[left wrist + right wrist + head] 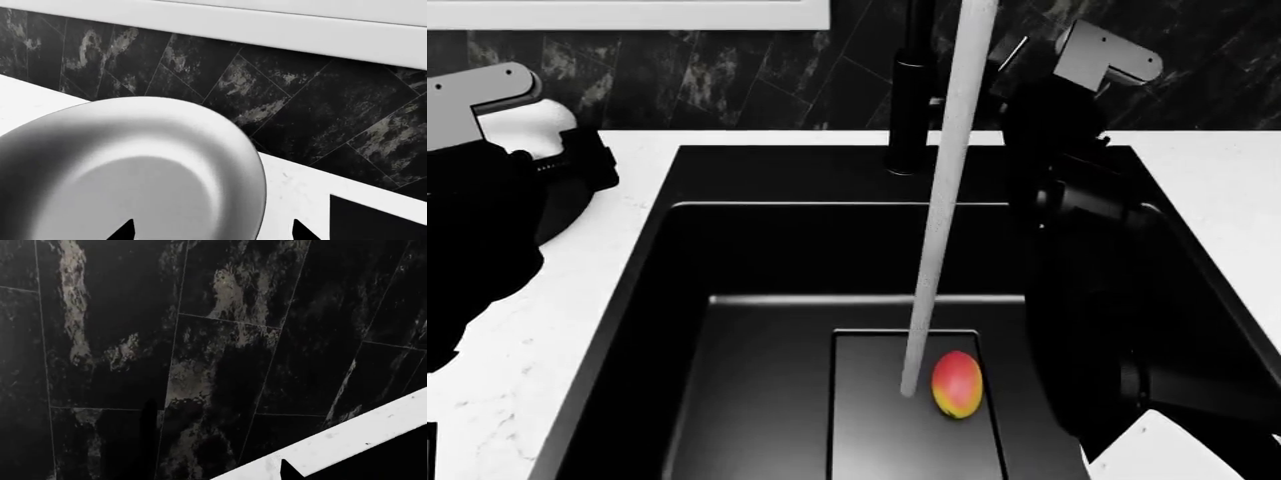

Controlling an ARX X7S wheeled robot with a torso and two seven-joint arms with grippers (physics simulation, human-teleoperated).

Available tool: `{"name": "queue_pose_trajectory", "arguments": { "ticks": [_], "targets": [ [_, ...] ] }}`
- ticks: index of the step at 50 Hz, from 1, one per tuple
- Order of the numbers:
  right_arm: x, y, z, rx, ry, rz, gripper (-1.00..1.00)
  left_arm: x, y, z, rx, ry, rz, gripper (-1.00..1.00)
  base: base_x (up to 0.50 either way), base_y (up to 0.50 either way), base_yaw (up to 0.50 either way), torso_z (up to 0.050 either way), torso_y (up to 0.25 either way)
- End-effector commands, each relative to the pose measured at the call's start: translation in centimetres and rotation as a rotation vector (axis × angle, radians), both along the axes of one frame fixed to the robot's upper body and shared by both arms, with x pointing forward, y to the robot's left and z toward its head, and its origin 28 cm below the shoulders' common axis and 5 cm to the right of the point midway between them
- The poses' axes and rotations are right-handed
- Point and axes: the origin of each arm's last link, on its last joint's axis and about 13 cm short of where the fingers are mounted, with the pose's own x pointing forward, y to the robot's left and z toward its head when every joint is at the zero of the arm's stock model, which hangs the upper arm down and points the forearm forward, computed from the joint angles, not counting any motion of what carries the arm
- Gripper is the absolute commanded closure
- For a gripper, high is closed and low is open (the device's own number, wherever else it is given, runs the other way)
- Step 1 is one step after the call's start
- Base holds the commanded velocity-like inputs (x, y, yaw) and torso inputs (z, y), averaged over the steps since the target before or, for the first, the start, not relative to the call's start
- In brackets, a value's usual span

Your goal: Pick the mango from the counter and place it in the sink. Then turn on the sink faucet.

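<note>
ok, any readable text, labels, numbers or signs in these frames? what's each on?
None readable in any view.
Mango: plain skin, no sticker.
Sink and faucet: plain black, no brand or marks showing.
Pot: bare grey metal.
Wall tiles: only grey veining, no lettering.
Counter: faint veining only.

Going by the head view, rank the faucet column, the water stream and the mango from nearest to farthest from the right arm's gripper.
The right gripper is raised at the backsplash, right of the faucet.
1. The sink faucet, just to its left at the sink's back rim.
2. The water stream, left of the gripper and in front of the faucet.
3. The mango, low on the drain plate in the sink.
</note>
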Motion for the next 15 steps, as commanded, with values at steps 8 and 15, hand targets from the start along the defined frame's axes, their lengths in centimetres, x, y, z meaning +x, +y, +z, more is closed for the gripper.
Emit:
{"name": "queue_pose_trajectory", "arguments": {
  "ticks": [8,15],
  "targets": [
    [-0.1,-2.8,-0.5,0.013,0.065,-0.257,-1.0,0.1,-0.1,-0.3,-0.007,0.013,-0.009,-1.0,0.0,0.0,0.0,0.0,-0.002],
    [-0.1,-2.8,-0.3,0.01,0.058,-0.261,-1.0,0.2,-0.3,-0.3,-0.009,0.014,-0.014,-1.0,0.0,0.0,-0.01,0.0,0.0]
  ]
}}
